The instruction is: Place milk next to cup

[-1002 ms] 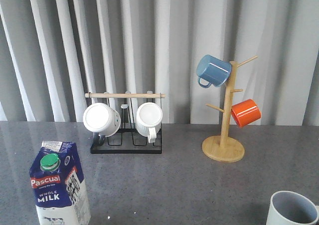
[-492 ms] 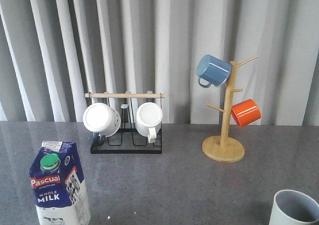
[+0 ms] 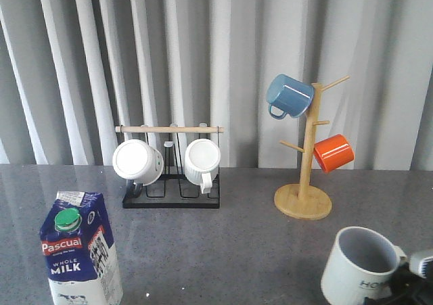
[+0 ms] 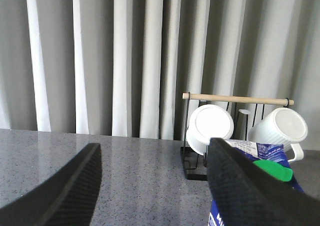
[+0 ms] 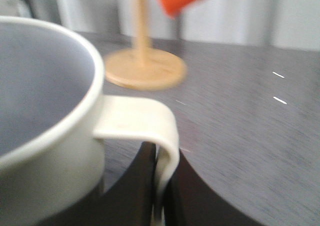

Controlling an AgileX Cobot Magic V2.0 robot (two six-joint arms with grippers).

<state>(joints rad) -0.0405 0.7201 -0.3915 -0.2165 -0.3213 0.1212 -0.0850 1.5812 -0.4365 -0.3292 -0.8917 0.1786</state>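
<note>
The right gripper [image 5: 159, 186] is pinched on the handle of the HOME cup [image 3: 360, 266], which has come up and leftward over the last second, toward the table's middle. The left gripper [image 4: 155, 186] hangs wide apart in front and to the left of the Pascual milk carton [image 3: 80, 249], untouched at front left, well apart from the cup. Beyond: black mug rack [image 3: 172, 195], wooden mug tree [image 3: 304, 200].
</note>
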